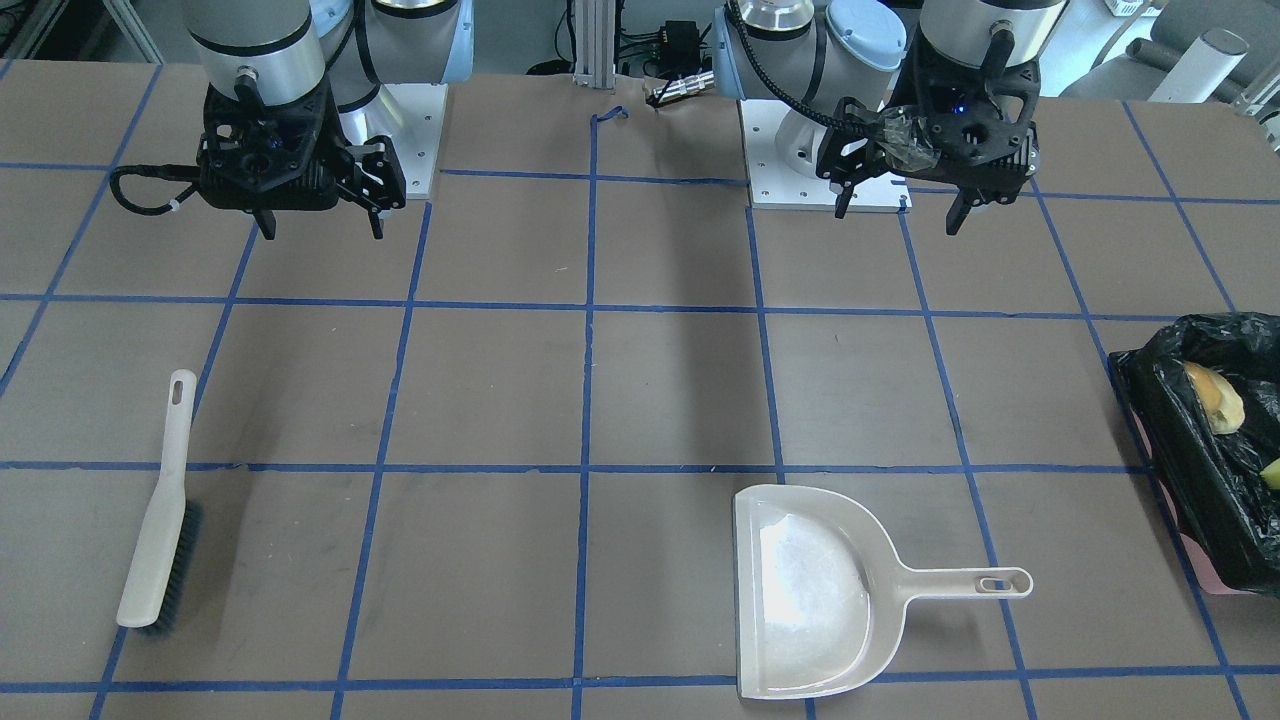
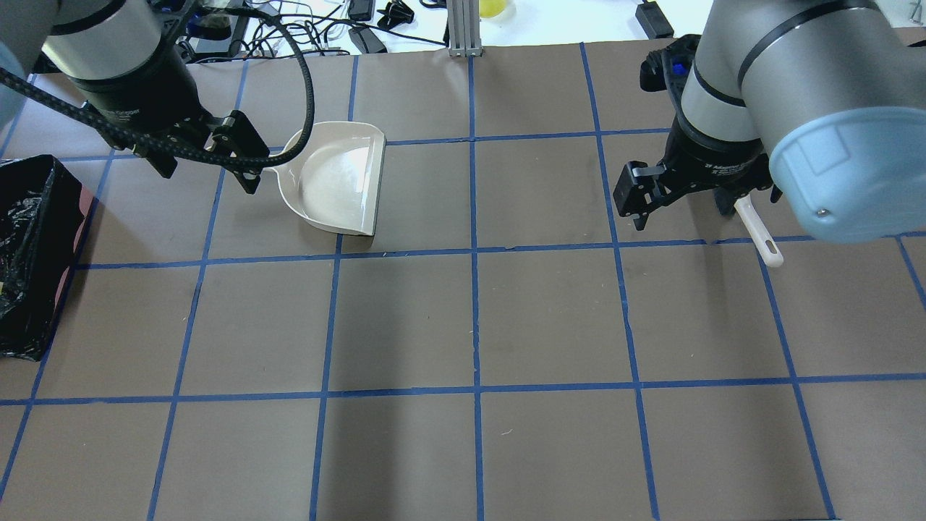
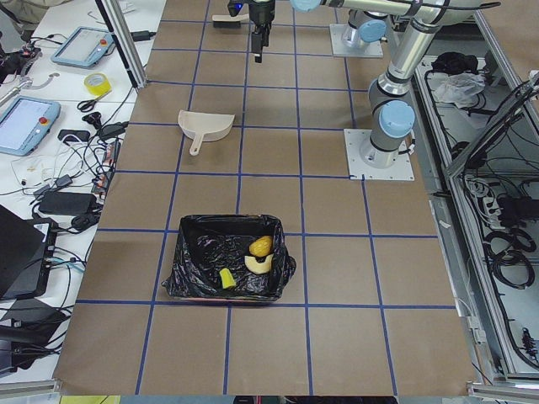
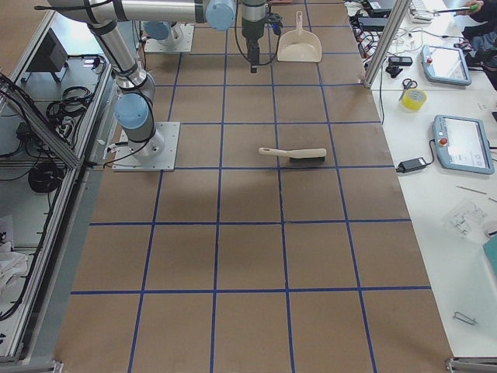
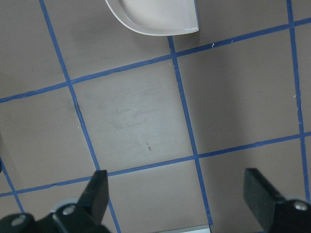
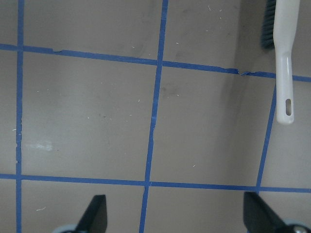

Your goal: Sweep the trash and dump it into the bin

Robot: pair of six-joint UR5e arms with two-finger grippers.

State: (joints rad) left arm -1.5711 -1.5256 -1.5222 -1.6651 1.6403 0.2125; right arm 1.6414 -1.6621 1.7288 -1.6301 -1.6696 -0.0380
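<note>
Black plastic lines the bin (image 3: 227,220), which stands at the end of the table (image 1: 680,400) on the robot's left. All three pieces of trash lie inside it. The golden-brown lump (image 3: 262,245) and the croissant piece (image 3: 257,264) sit just beside each other, and the yellow wedge (image 3: 226,278) lies near them on the crumpled liner.

The beige dustpan (image 1: 810,590) lies flat on the table and is empty. Its handle points toward the bin and it is well apart from it. The brush (image 1: 160,510) lies on the table on the robot's right side, far from the dustpan.

The left gripper (image 1: 898,215) hangs above the table near its base, fingers spread wide and holding nothing. The right gripper (image 1: 322,232) hangs likewise near its own base, fingers spread and empty. The brush handle shows at the upper right of the right wrist view.
</note>
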